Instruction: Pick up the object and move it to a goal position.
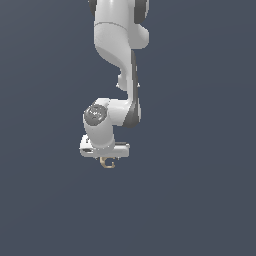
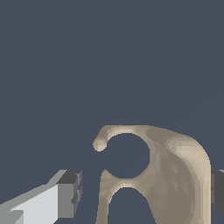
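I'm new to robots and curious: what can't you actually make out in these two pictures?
- Gripper, exterior view: fingertips too small to tell whether they are touching the tan piece.
- Tan piece, wrist view: lower part cut off by the picture's edge.
- One finger, wrist view: mostly hidden behind the piece and cut off by the edge.

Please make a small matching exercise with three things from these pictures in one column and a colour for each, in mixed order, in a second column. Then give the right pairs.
Things:
1. curved piece
2. fingertip pad
3. arm

Colours:
A. white
B. tan
C. dark grey

Pairs: 1-B, 2-C, 3-A.

In the wrist view the curved piece sits between the pads of the gripper.
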Action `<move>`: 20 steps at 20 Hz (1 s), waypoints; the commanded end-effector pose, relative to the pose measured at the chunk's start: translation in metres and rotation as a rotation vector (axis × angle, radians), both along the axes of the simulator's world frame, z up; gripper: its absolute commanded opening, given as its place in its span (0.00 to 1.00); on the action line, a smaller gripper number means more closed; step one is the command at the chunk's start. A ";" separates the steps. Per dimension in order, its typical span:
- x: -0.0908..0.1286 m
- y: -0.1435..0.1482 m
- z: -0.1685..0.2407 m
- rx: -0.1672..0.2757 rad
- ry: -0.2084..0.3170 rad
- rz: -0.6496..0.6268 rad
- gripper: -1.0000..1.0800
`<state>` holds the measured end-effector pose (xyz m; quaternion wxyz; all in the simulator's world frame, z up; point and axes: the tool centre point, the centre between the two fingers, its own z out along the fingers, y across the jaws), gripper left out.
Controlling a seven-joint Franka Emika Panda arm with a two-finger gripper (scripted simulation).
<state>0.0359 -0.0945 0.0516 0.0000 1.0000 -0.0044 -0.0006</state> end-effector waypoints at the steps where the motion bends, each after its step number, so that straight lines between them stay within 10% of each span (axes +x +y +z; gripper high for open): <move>1: 0.000 0.000 -0.009 0.000 -0.001 0.000 0.96; 5: 0.002 -0.001 -0.012 0.000 -0.001 0.000 0.96; 6: 0.002 -0.001 -0.012 0.000 -0.001 0.000 0.00; 20: 0.002 0.001 -0.007 0.000 -0.001 0.000 0.00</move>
